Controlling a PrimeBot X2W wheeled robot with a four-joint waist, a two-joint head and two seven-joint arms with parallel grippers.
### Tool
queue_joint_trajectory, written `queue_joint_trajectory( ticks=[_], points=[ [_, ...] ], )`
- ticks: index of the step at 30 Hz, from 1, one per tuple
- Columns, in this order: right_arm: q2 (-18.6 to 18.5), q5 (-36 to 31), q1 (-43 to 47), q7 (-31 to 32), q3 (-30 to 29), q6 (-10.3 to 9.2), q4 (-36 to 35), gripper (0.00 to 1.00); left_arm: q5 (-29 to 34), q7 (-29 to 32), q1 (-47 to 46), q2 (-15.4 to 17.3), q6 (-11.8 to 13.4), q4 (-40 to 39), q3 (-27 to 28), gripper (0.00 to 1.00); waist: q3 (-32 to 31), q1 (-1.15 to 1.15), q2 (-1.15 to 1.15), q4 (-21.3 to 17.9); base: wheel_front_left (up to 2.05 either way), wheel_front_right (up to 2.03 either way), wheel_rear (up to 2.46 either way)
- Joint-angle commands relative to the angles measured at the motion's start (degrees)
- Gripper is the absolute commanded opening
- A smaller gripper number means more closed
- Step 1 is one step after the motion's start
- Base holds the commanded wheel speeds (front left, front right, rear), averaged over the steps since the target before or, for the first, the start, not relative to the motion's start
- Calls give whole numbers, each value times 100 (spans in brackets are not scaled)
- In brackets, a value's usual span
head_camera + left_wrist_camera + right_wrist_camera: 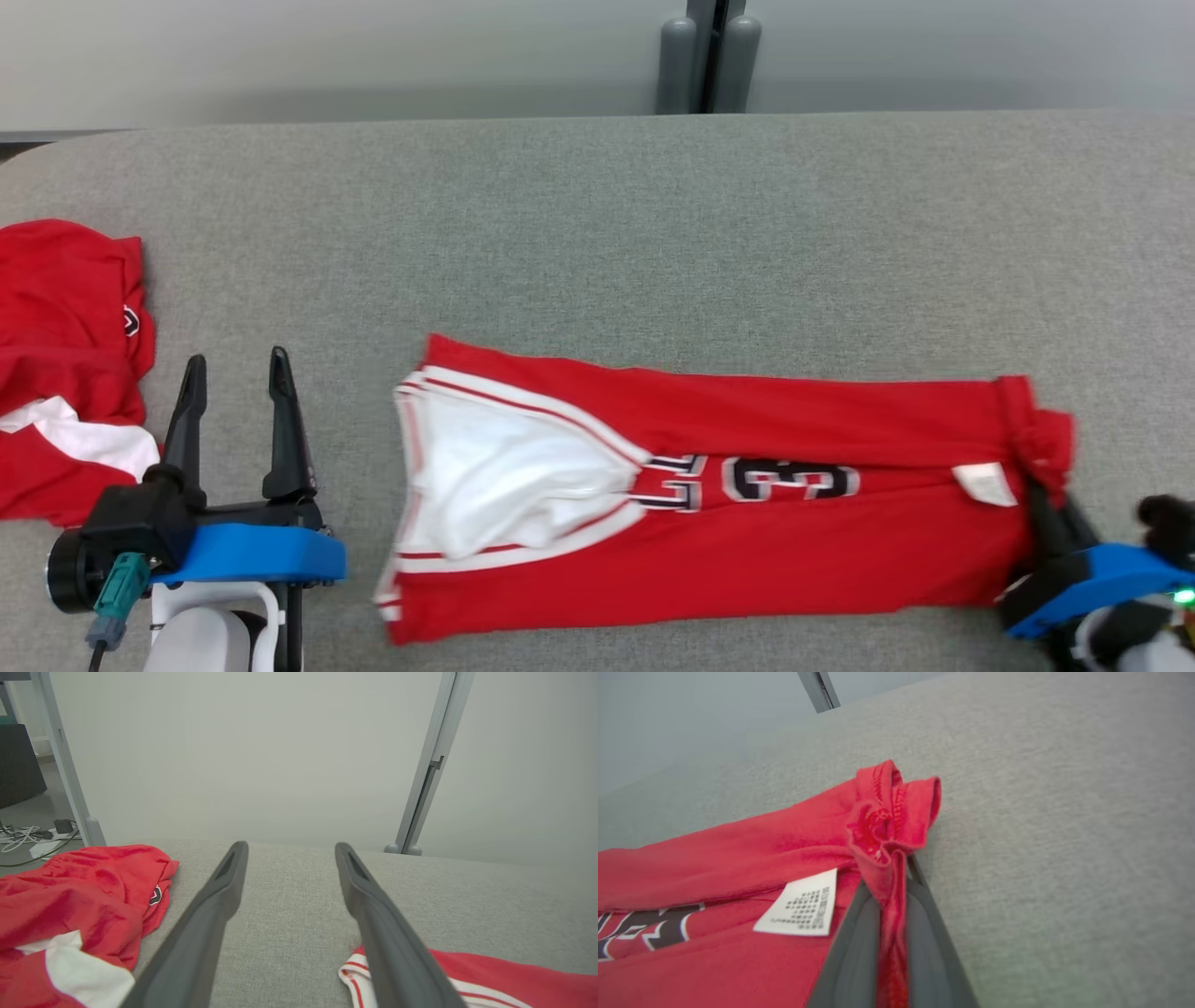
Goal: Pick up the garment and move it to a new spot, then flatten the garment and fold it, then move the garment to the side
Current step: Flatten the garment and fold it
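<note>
A red basketball jersey (728,504) with white trim lies folded lengthwise across the grey fabric surface (653,233), stretching from 7 o'clock to 4 o'clock in my head view. At 4 o'clock my right tool (1034,483) is pinched tight on the jersey's bunched right end, with red cloth squeezed between its fingers (859,933), just beside a white label (801,903). At 8 o'clock my left tool (238,369) hovers with its fingers spread wide and holds nothing. A second red garment (65,364) lies crumpled at 9 o'clock, apart from the jersey.
</note>
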Motion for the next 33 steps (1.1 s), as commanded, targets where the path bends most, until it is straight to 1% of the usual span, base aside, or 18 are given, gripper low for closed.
queue_joint_trajectory(
  ticks=[1, 4, 8, 11, 13, 18, 23, 24, 25, 26, 33],
  points=[
    [-250, -33, -130, 1, -257, -2, -8, 0, 100, -26, 52, -69, -70, 16, 112, 100, -35, 0, 0, -33, 0, 0, 0],
    [-542, -105, -218, 110, -602, 0, 4, 0, 219, -27, 91, -139, -151, 46, 249, 100, -74, 0, 0, -57, 0, 0, 0],
    [-748, -209, -290, 257, -738, 0, -145, 0, 334, -27, 95, -248, -241, 76, 381, 100, -95, 0, 0, -80, 0, 0, 0],
    [-734, -228, -328, 328, -592, 0, -338, 0, 417, -27, 100, -296, -295, 103, 482, 100, -99, 0, 0, -99, 0, 0, 0],
    [-605, -211, -298, 335, -481, 0, -535, 0, 449, -27, 93, -337, -335, 123, 515, 100, -104, 0, 0, -104, 0, 0, 0],
    [-261, -242, -79, 399, 51, 0, -1158, 0, 556, -27, 82, -404, -398, 139, 587, 100, -100, 0, 0, -98, 0, 0, 0],
    [0, -256, 18, 500, 783, 0, -1662, 0, 614, -27, 3, -445, -462, 165, 622, 100, -67, 0, 0, -25, 0, 0, 0],
    [0, -256, 18, 500, 783, 0, -1662, 0, 614, -27, 3, -445, -462, 165, 622, 100, -67, 0, 0, -25, 0, 0, 0],
    [65, -256, -23, 532, 1065, 0, -1770, 0, 628, -27, -6, -460, -486, 157, 638, 100, -49, 0, 0, 14, 0, 0, 0],
    [65, -256, -23, 532, 1065, 0, -1770, 0, 628, -27, -6, -460, -486, 157, 638, 100, -49, 0, 0, 14, 0, 0, 0],
    [191, -231, -435, 487, 1889, 1, -1692, 0, 661, -27, -73, -504, -530, 175, 605, 100, 45, 0, 0, 212, 0, 0, 0]
  ],
)
